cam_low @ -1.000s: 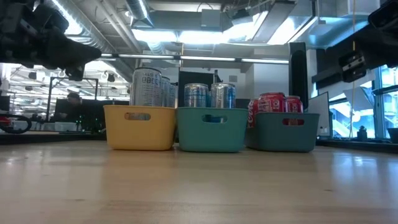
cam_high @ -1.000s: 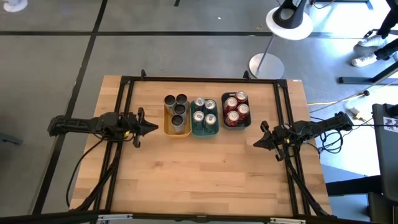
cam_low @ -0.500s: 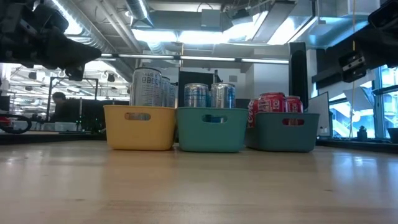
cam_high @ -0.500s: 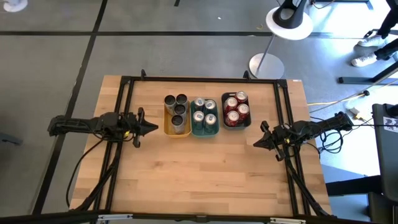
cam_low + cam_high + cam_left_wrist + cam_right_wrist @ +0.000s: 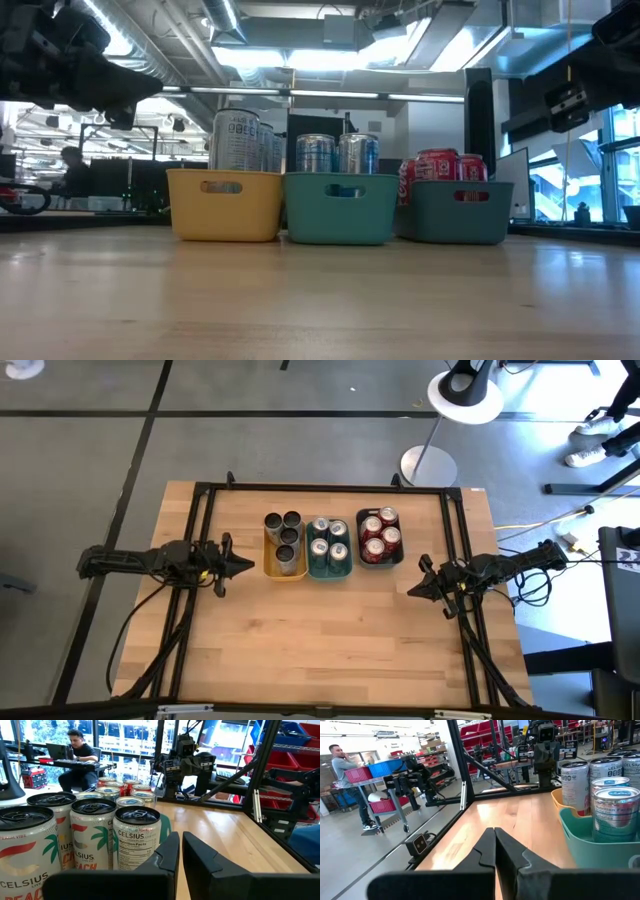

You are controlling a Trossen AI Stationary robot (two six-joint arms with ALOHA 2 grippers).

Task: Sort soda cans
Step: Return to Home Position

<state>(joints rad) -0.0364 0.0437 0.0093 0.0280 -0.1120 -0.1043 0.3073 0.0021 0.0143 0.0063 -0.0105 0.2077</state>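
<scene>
**Soda cans [image 5: 338, 530] sorted into three bins, both arms parked at the sides of the table [image 5: 330, 650]**

Seen from above only as round tops, with no labels legible. In the low view, just the upper parts of the front cans above the bin walls, with the back rows hidden. Both arms cropped there to dark shapes at the upper corners. Nearest cans cut off by the picture edge in the left wrist view.

Four dark-topped cans in the yellow bin [image 5: 268, 567], four silver-teal in the teal bin [image 5: 329, 573] and four red in the dark bin [image 5: 381, 563]. Bins packed side by side in a row near the far edge.

Wide bare wood in front of the bins and toward the near edge, bounded by a black frame [image 5: 325, 487] along the table's sides.

Left gripper [image 5: 248, 567] just beside the yellow bin's outer wall, fingers drawn almost together with only a thin slit, holding nothing. Right gripper [image 5: 410, 591] near the dark bin's front corner but apart from it, fingers pressed together, empty.

Same as a second ago for cans, bins and arms. Only change: a seated person [image 5: 72, 158] in the room behind, now farther toward the low view's left edge.
</scene>
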